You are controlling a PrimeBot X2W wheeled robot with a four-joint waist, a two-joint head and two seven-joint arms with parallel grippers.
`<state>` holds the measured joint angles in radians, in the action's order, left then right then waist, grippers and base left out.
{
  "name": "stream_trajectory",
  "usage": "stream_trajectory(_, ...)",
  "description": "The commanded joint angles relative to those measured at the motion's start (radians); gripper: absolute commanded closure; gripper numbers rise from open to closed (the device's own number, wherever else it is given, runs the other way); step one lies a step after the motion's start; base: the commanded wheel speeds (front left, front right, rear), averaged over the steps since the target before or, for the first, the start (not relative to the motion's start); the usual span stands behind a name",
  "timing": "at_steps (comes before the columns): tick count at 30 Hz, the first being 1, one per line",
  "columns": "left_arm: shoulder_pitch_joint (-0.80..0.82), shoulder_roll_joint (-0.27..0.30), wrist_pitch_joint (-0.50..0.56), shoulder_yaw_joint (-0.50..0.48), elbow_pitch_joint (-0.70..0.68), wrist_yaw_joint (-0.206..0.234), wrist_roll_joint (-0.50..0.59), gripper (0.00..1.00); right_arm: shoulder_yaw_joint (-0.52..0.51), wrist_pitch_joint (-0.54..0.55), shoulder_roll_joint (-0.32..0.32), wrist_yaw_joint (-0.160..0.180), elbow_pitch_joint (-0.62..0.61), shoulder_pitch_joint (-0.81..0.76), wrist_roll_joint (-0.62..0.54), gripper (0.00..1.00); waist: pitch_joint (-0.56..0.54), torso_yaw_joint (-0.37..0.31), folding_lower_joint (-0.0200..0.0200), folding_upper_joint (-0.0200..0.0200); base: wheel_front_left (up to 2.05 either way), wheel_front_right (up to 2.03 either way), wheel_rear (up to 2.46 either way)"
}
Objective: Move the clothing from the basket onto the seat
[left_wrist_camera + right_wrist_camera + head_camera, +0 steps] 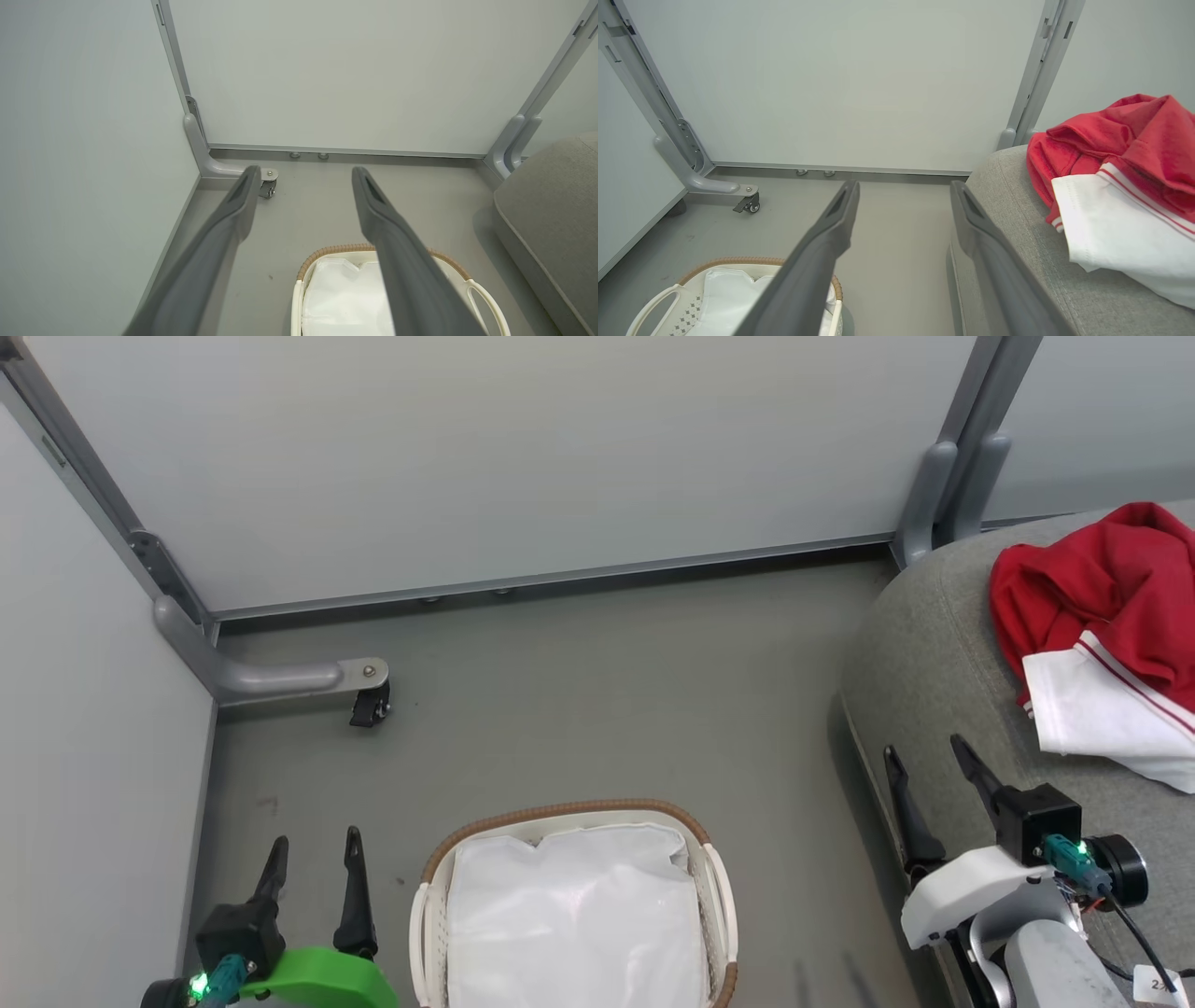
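The red and white clothing (1102, 635) (1120, 186) lies bunched on the grey seat (924, 663) (1017, 205) (551, 210) at the right. On the floor, bottom centre, stands the white basket (714, 887) (486, 298) (654, 303) with its brown rim, and inside it I see only the white liner. My left gripper (313, 859) (303, 175) hangs open and empty to the left of the basket. My right gripper (929, 765) (903, 189) is open and empty over the seat's near left edge, apart from the clothing.
Pale partition walls close the space at the back and left. A grey metal foot with a castor (369, 700) (268, 184) (747, 203) sticks out from the left corner. Bare grey floor (607, 709) lies between basket, wall and seat.
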<state>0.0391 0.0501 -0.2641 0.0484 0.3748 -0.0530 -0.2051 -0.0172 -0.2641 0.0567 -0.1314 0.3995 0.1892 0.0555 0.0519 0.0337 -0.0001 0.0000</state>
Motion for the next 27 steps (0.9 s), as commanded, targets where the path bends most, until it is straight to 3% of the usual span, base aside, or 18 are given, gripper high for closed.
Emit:
stream_trajectory(1, -0.003, 0.000, 0.000, 0.000, 0.004, 0.000, -0.001, 1.00, 0.000, 0.000, -0.001, 0.000, 0.003, -0.002, 0.000, 1.00, -0.002, 0.000, 0.0001, 0.0000, 0.00, 0.00, 0.00)
stream_trajectory(5, -0.004, -0.003, 0.009, -0.004, 0.033, -0.001, -0.021, 1.00, -0.008, 0.012, -0.009, 0.000, 0.032, -0.013, 0.021, 1.00, -0.003, 0.000, 0.0001, 0.0000, 0.00, 0.00, 0.00)
stream_trajectory(27, 0.017, -0.002, 0.111, -0.047, -0.016, -0.023, -0.409, 1.00, -0.030, 0.113, -0.007, 0.000, -0.026, -0.036, 0.452, 1.00, -0.011, -0.006, 0.0001, 0.0000, 0.00, 0.00, 0.00)
